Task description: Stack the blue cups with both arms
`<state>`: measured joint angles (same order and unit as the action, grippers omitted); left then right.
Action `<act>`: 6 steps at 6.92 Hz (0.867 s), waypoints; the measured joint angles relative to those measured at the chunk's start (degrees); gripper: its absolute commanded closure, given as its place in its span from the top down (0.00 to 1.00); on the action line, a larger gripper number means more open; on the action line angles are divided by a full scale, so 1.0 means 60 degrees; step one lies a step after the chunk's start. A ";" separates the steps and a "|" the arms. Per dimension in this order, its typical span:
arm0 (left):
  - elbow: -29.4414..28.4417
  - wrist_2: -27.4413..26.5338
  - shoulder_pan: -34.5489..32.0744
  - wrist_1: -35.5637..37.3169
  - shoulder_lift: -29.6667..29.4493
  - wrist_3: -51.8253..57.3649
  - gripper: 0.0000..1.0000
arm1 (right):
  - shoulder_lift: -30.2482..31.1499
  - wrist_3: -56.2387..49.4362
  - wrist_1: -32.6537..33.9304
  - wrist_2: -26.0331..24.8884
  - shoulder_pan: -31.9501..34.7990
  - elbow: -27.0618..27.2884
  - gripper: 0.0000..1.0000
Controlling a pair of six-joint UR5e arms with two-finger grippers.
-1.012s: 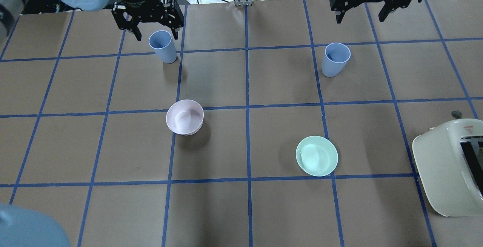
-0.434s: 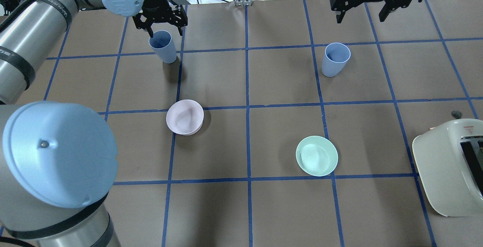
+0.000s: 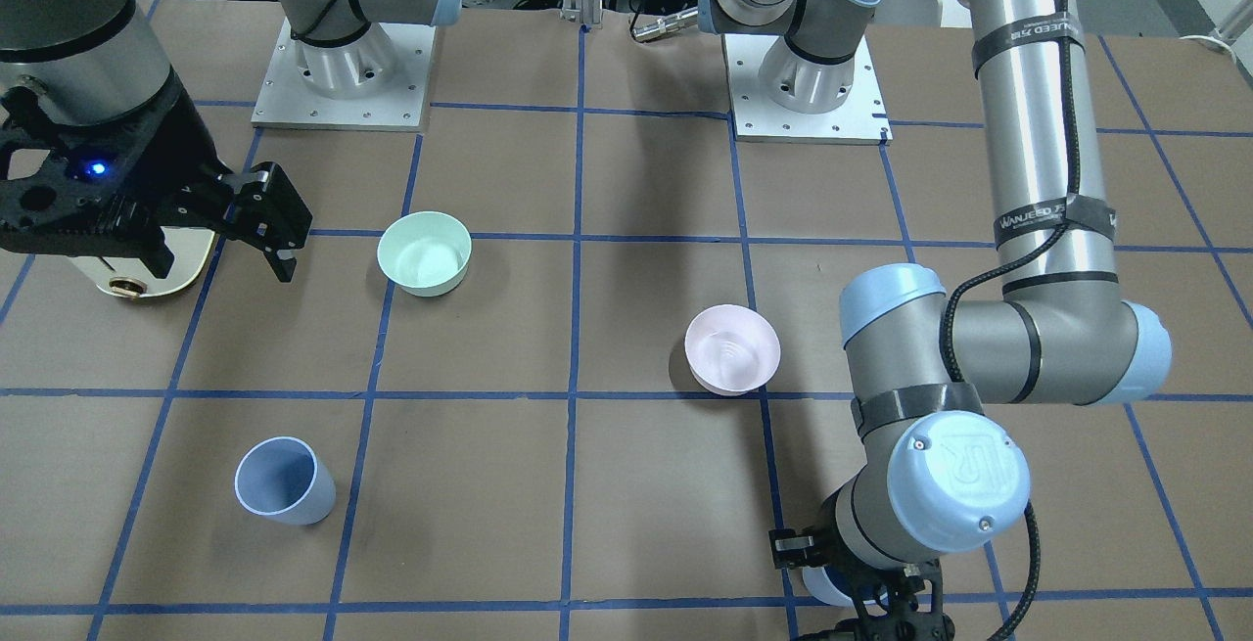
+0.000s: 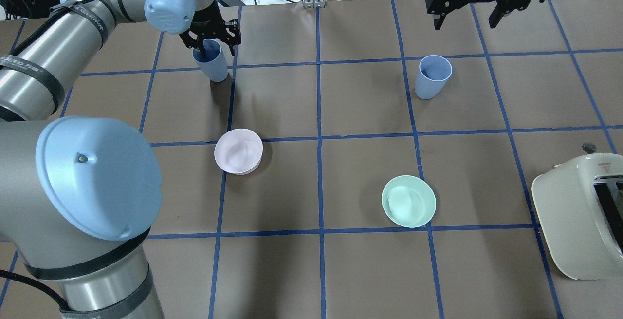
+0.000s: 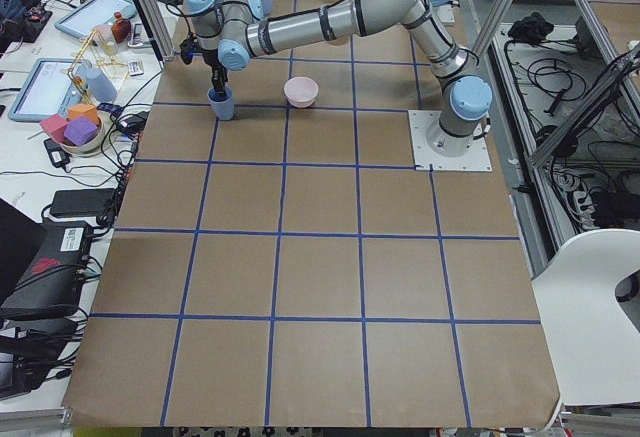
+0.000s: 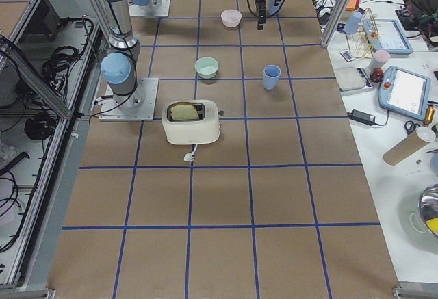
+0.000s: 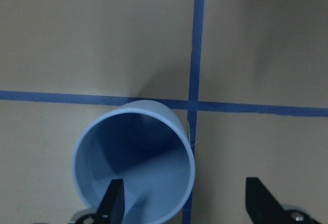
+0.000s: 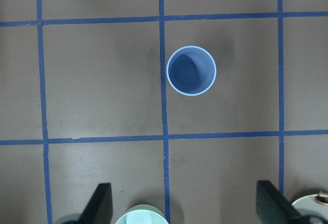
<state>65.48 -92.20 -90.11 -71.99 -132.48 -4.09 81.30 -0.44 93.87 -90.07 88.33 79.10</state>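
The table [image 4: 370,270] was brown, ruled into squares by blue tape lines. The left cup [image 4: 212,68] and right cup [image 4: 432,77] were pale periwinkle blue with lighter rims. One bowl [image 4: 238,151] was pale pink, the other bowl [image 4: 408,201] mint green, and the toaster [image 4: 569,216] cream. The left arm [image 4: 48,61] was grey with light-blue joint caps. The left claw [image 4: 215,46] and right claw [image 4: 465,22] were black.

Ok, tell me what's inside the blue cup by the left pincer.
Only one finger of the left pincer dips inside the blue cup; the other is outside. Its floor looks bare; the finger hides some near wall.
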 measured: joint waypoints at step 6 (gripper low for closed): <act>0.0065 0.0033 -0.2255 -0.0065 0.0590 -0.1975 0.00 | 0.0000 0.0000 0.0000 0.0012 0.0010 0.0000 1.00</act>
<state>65.87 -92.00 -103.64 -72.39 -128.94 -15.94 81.30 -0.44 93.87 -90.00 88.39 79.10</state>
